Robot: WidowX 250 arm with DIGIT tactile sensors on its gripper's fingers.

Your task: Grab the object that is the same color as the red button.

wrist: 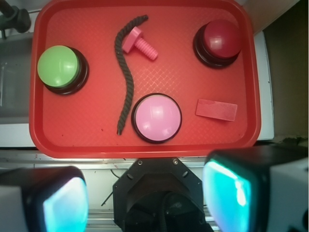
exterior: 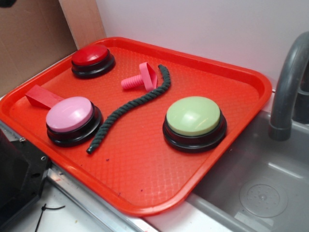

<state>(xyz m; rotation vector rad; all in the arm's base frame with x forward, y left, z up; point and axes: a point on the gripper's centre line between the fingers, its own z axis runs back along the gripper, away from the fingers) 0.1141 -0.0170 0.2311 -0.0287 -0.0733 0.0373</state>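
The red button [exterior: 91, 59] [wrist: 219, 41], a dark-red dome on a black base, stands in the tray's far left corner. The object, a small flat red wedge block [exterior: 42, 96] [wrist: 216, 109], lies on the tray beside the pink-capped button [exterior: 71, 118] [wrist: 157, 117]. My gripper [wrist: 145, 200] hangs high above, off the tray's near edge, over the robot base. Its two teal-padded fingers [wrist: 65, 205] stand wide apart and open, with nothing between them. The exterior view does not show the gripper.
The red tray [exterior: 159, 159] also holds a pale green-capped button [exterior: 194, 122] [wrist: 60, 68], a pink screw-shaped peg [exterior: 140, 79] [wrist: 139, 44] and a dark green rope [exterior: 128, 111] [wrist: 126, 82]. A grey sink [exterior: 260, 183] with a faucet [exterior: 287, 92] lies to the right. The black robot base [wrist: 159, 193] sits at the tray's near edge.
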